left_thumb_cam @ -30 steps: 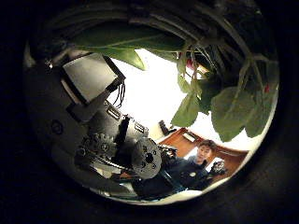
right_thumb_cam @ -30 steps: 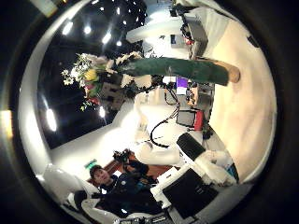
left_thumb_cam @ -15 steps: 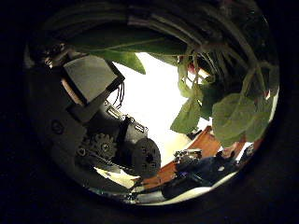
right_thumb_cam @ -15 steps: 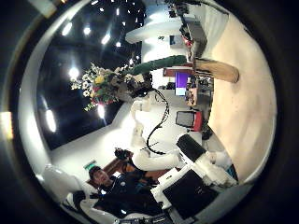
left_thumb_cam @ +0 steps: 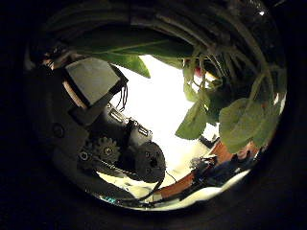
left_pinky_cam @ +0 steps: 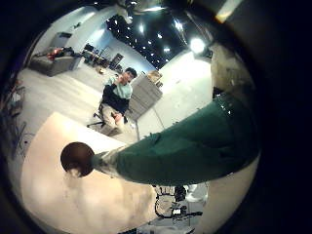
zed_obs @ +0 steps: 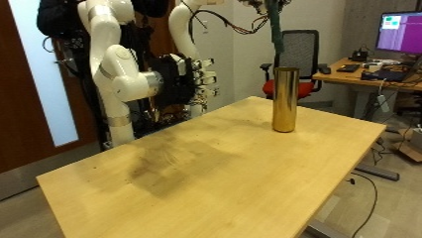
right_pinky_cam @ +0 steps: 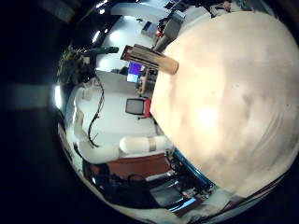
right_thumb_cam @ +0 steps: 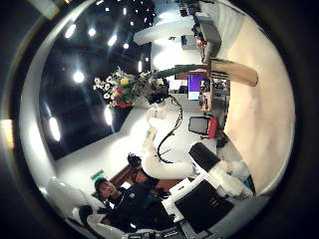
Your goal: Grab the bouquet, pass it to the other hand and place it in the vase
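A tall gold vase (zed_obs: 283, 99) stands upright near the far corner of the wooden table (zed_obs: 224, 174). The bouquet's green-wrapped stem (zed_obs: 275, 30) hangs down from the top edge, its lower end just above the vase mouth. In the left little finger side palm view the wrap (left_pinky_cam: 185, 146) fills much of the picture, its tip close beside the vase mouth (left_pinky_cam: 76, 156). Leaves (left_thumb_cam: 230, 115) lie close to my left hand (left_thumb_cam: 106, 125), which is shut on the bouquet. The flowers (right_thumb_cam: 122, 87) show high above the vase (right_thumb_cam: 231, 72). My right hand (zed_obs: 195, 79) hangs open beside the table, away from the vase.
Behind the table's far corner stand an office chair (zed_obs: 303, 48) and a desk (zed_obs: 376, 71) with a monitor (zed_obs: 402, 32). A dark door (zed_obs: 24, 99) lies behind my arms. The table edge runs just past the vase.
My left hand has carried the bouquet in toward the vase and turned it more upright. The right hand has stayed where it was.
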Motion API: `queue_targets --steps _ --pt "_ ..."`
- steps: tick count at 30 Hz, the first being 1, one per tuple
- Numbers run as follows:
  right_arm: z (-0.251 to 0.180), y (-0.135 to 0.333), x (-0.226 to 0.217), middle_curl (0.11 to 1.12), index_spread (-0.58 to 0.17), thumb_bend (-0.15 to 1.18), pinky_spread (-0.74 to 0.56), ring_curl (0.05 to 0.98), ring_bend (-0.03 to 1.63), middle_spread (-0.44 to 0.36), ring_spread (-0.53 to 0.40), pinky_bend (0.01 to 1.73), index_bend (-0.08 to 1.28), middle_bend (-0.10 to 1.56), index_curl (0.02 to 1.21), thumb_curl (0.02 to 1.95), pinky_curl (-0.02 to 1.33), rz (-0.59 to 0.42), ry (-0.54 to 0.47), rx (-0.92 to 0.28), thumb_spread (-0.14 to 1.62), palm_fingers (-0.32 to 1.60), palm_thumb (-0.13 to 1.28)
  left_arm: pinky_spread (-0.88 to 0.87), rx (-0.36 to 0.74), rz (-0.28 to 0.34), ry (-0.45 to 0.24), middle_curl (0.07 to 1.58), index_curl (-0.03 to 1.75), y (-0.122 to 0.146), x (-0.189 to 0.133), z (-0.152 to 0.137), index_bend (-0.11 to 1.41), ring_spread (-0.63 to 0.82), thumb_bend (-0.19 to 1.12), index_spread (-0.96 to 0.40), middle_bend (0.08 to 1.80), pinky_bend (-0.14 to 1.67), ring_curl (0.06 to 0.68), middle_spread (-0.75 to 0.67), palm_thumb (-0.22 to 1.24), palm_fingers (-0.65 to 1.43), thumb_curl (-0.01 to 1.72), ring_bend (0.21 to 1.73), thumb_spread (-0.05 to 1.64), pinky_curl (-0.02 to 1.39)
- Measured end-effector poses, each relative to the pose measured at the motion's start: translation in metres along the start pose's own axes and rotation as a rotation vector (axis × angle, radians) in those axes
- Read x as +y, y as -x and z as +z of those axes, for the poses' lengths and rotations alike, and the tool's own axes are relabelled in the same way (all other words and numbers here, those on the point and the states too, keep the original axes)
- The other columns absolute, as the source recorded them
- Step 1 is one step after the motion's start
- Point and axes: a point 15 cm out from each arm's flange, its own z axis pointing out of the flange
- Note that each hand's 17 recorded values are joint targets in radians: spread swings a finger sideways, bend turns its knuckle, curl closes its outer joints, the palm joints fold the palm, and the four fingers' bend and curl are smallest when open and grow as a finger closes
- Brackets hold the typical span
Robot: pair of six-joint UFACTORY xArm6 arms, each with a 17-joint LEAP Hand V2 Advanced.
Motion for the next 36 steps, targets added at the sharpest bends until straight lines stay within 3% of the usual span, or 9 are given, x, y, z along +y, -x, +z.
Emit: queue_targets --steps 8,12,29,31,33,35,36 --pt "0.005 0.001 0.001 0.26 -0.315 -0.02 0.29 0.239 0.26 0.06 0.156 0.28 0.21 0.16 0.34 0.5 0.32 -0.004 0.013 -0.005 0.97 0.08 0.86 -0.66 -0.008 -0.018 -0.027 0.97 1.61 0.026 -0.001 -0.009 0.19 -0.44 -0.03 -0.6 1.08 0.98 0.537 -0.5 1.09 1.1 0.89 1.37 0.14 0.61" --pt "0.008 0.001 0.001 0.25 -0.316 -0.02 0.29 0.241 0.25 0.061 0.16 0.27 0.2 0.17 0.35 0.5 0.32 -0.004 0.021 -0.006 0.97 0.09 0.86 -0.66 -0.031 0.004 -0.042 0.96 1.62 0.038 -0.001 -0.011 0.19 -0.44 -0.03 -0.58 1.08 0.98 0.537 -0.5 1.09 1.1 0.89 1.37 0.14 0.61" --pt "0.011 0.002 0.002 0.26 -0.288 -0.02 0.29 0.22 0.19 0.028 0.172 0.19 0.27 0.17 0.38 0.49 0.31 -0.004 0.028 -0.008 0.98 0.16 0.86 -0.67 -0.006 -0.044 -0.006 0.96 1.64 0.076 0.008 0.012 0.19 -0.43 -0.03 -0.51 1.08 0.96 0.537 -0.49 1.07 1.1 0.9 1.36 0.15 0.61" --pt "0.009 0.002 0.001 0.29 -0.255 -0.02 0.29 0.192 0.15 0.004 0.172 0.15 0.38 0.26 0.41 0.49 0.28 -0.005 0.023 -0.006 0.98 0.26 0.86 -0.67 -0.002 -0.054 -0.004 0.96 1.64 0.079 0.013 0.013 0.18 -0.44 -0.04 -0.5 1.09 0.96 0.536 -0.49 1.06 1.1 0.89 1.36 0.17 0.61" --pt "0.009 0.002 0.002 0.31 -0.241 -0.02 0.29 0.183 0.16 -0.022 0.173 0.15 0.44 0.31 0.44 0.49 0.26 -0.007 0.024 -0.005 0.98 0.27 0.86 -0.69 -0.015 -0.074 0.004 0.94 1.61 0.086 0.02 0.014 0.15 -0.47 -0.08 -0.48 1.05 0.99 0.503 -0.49 0.91 0.97 0.85 1.24 0.26 0.61" --pt "0.01 0.003 0.002 0.32 -0.235 -0.02 0.29 0.177 0.16 -0.03 0.173 0.16 0.46 0.33 0.45 0.49 0.25 -0.008 0.026 -0.006 0.98 0.27 0.86 -0.66 -0.061 -0.087 0.024 0.92 1.54 0.096 0.026 0.01 0.13 -0.47 -0.09 -0.46 1.0 0.93 0.486 -0.47 0.76 0.51 0.79 1.08 0.45 0.62" --pt "0.01 0.003 0.002 0.33 -0.235 -0.02 0.29 0.174 0.17 -0.029 0.173 0.16 0.47 0.35 0.45 0.49 0.25 -0.007 0.026 -0.005 0.98 0.27 0.86 -0.57 -0.092 -0.098 0.038 0.91 1.5 0.104 0.03 0.007 0.15 -0.39 -0.1 -0.44 0.93 0.81 0.481 -0.44 0.68 0.23 0.75 1.01 0.57 0.61"
